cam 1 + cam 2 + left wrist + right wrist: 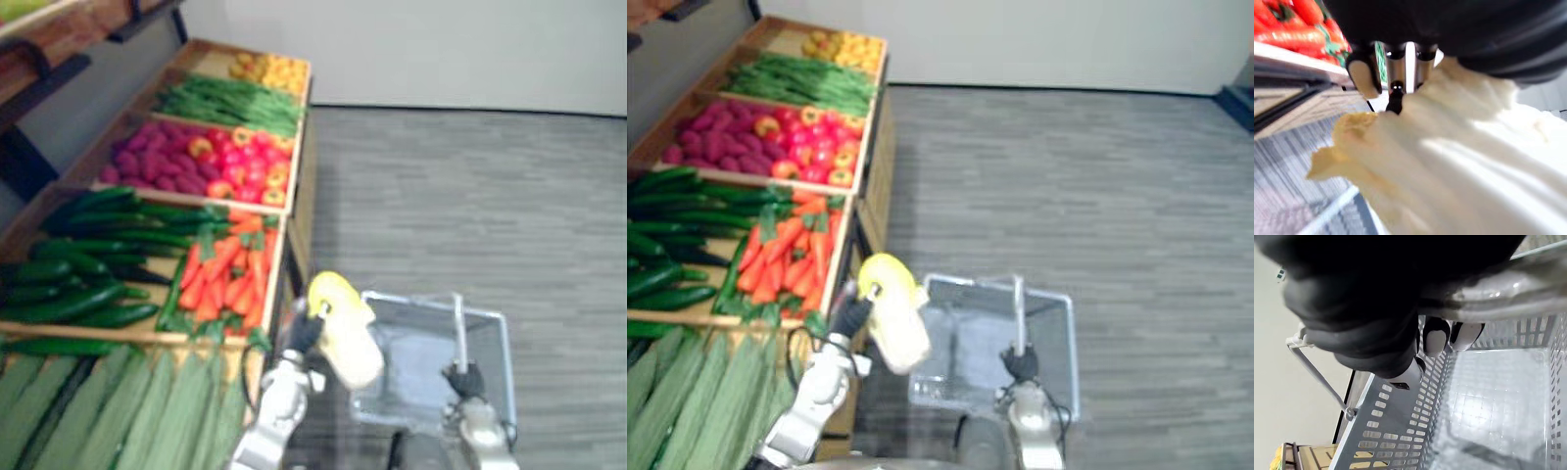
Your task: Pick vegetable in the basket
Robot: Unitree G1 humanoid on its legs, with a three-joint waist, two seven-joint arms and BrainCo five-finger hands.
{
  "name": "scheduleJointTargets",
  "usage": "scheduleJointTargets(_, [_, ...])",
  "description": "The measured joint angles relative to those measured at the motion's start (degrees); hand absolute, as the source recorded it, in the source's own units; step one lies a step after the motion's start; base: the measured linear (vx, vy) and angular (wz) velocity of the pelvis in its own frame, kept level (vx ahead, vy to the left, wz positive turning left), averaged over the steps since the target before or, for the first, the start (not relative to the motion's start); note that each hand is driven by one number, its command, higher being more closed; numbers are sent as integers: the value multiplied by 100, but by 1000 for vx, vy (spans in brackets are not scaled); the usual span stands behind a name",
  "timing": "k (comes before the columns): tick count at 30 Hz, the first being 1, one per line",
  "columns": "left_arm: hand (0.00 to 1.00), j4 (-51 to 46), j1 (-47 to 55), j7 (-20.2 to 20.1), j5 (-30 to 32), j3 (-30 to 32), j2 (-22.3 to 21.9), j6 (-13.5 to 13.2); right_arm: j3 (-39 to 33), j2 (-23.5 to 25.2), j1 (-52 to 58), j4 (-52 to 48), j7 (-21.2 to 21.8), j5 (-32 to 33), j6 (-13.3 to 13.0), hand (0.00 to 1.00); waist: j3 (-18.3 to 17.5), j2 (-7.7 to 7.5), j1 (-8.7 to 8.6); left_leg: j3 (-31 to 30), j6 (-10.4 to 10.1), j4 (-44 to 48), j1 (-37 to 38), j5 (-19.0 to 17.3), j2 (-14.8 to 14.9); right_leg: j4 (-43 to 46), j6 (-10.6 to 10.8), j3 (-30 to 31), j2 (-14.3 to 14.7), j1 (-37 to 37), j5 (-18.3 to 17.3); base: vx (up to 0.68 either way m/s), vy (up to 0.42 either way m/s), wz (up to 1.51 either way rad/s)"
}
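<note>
Wooden produce stand [303,196] on a grey floor [470,196]
Carrots [227,274] beside cucumbers [78,264]; behind them purple sweet potatoes and red tomatoes [245,162], then green beans [230,101]

Head down, wrists close — basket [421,372] shared.
</note>
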Motion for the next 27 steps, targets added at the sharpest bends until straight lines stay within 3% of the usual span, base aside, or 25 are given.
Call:
scheduleJointTargets(1, [100, 54, -28, -23, 3, -113, 51, -11, 66, 1, -50, -40, 0, -15, -11, 100, -5, -9, -17, 14, -45, 2, -8, -28, 36, -288, -21, -50, -4, -41, 11, 169, -160, -16])
scheduleJointTargets(2, [100, 243, -136, -156, 30, -346, 127, -24, 172, 2, -131, -110, 6, -19, -27, 100, -48, -86, -33, 37, -175, 76, -58, -107, 84, -1221, -16, -115, 0, -13, 212, 237, -232, -15])
scheduleJointTargets(3, [100, 554, -299, -263, 106, -517, 132, -13, 196, -12, -216, -153, 19, -18, -28, 100, -18, 63, -40, 50, -351, 216, -112, -232, 234, -1655, -30, -195, 165, 88, 738, 253, -245, -16])
scheduleJointTargets(4, [100, 658, -341, -319, 127, -617, 72, -4, 198, -54, -253, -157, 20, -18, -26, 100, -34, 176, -39, 91, -382, 197, -133, -200, 379, -1793, -86, -264, 307, 167, 804, 325, -282, -22])
scheduleJointTargets(5, [100, 676, -416, -421, 214, -776, 35, -8, 190, -94, -287, -223, 19, -10, -27, 100, -38, 310, -49, 252, -460, 63, -89, -147, 510, -1839, -109, -270, 492, 183, 806, 305, -232, -23])
scheduleJointTargets(6, [100, 715, -526, -457, 333, -886, -17, -31, 185, -98, -289, -240, 19, 6, -26, 100, -39, 343, -42, 363, -456, -109, 54, -56, 581, -1749, -183, -268, 579, 190, 763, 295, -206, -17])
scheduleJointTargets(9, [100, 907, -820, -525, 356, -1091, -25, -107, 170, -150, -259, -269, 26, 15, -26, 100, -24, 325, -65, 426, -584, -452, 406, 268, 595, -1646, -258, -250, 636, 331, 709, 169, -82, -3])
scheduleJointTargets(11, [100, 909, -812, -527, 356, -1094, -27, -147, 254, -174, -200, -390, 97, 25, -26, 100, -28, 332, -61, 508, -603, -269, 379, 246, 643, -1767, -225, -230, 659, 398, 665, 74, -33, -12])
scheduleJointTargets(13, [100, 943, -736, -528, 356, -1081, 34, -154, 524, -200, -102, -542, 205, 107, -29, 100, -11, 361, -50, 504, -654, 294, 176, 5, 772, -2214, -184, -258, 812, 616, 460, 69, -42, -14])
scheduleJointTargets(15, [100, 1141, -614, -522, 356, -979, 34, -132, 796, -210, -58, -547, 297, 253, -26, 100, -2, 363, -39, 445, -628, 1702, -395, -70, 1096, -2618, -208, -253, 972, 906, 572, 98, -33, -13])
scheduleJointTargets(16, [100, 1214, -569, -515, 356, -940, 13, -89, 964, -318, -1, -641, 346, 312, -17, 100, 41, 494, -38, 278, -532, 2826, -788, 3, 1390, -2856, -257, -251, 1189, 1207, 618, 190, -50, -23])
scheduleJointTargets(17, [100, 1218, -501, -505, 357, -891, -39, -71, 1156, -475, 7, -696, 444, 435, -15, 100, 65, 615, -24, -10, -502, 3715, -1114, 321, 1612, -2994, -346, -172, 1391, 1472, 619, 144, -26, -32])
scheduleJointTargets(18, [100, 1240, -472, -500, 358, -840, -71, -67, 1239, -553, -3, -711, 489, 474, -16, 100, 65, 611, -5, -152, -507, 4014, -1238, 318, 1602, -3044, -371, -116, 1403, 1568, 605, 184, 23, -48])
scheduleJointTargets(19, [100, 1282, -483, -486, 373, -718, -126, -49, 1302, -605, -24, -819, 546, 516, -19, 100, 97, 521, 51, -256, -506, 4121, -1444, -25, 1441, -3133, -385, 46, 1353, 1656, 591, 235, 76, -56])
scheduleJointTargets(20, [100, 1283, -539, -403, 478, -599, -210, -15, 1318, -556, -91, -964, 615, 601, -20, 100, 102, 515, 125, -268, -432, 3922, -1660, -361, 1129, -3219, -386, 229, 1212, 1721, 592, 235, 76, -58])
scheduleJointTargets(21, [100, 1283, -555, -385, 515, -540, -234, -11, 1362, -533, -127, -1011, 665, 672, -21, 100, 136, 428, 141, -263, -380, 3729, -1780, -472, 953, -3266, -383, 321, 1133, 1750, 594, 251, 111, -58])
scheduleJointTargets(22, [100, 1283, -592, -326, 545, -462, -243, 7, 1539, -537, -172, -1104, 772, 844, -24, 100, 187, 346, 173, -223, -319, 2904, -2009, -496, 619, -3397, -338, 396, 943, 1889, 607, 214, 133, -34])
scheduleJointTargets(24, [100, 1282, -626, -248, 622, -426, -263, 35, 1643, -544, -183, -1199, 826, 961, -48, 100, 190, 357, 170, -140, -237, 1689, -2183, -65, 358, -3468, -143, 405, 801, 1983, 546, 266, 194, -18])
scheduleJointTargets(25, [100, 1291, -642, -215, 757, -366, -395, 43, 1703, -599, -197, -1235, 897, 975, -83, 100, 137, 536, 202, -112, -67, 807, -2116, 1028, 299, -3429, 98, 491, 803, 2061, 475, 339, 235, -22])
scheduleJointTargets(27, [100, 1312, -702, -165, 806, -275, -404, 131, 1844, -525, -163, -1345, 932, 975, -111, 100, 118, 248, 281, 69, 121, 527, -1871, 1049, -41, -3599, 217, 523, 515, 2196, 526, 396, 230, 1])
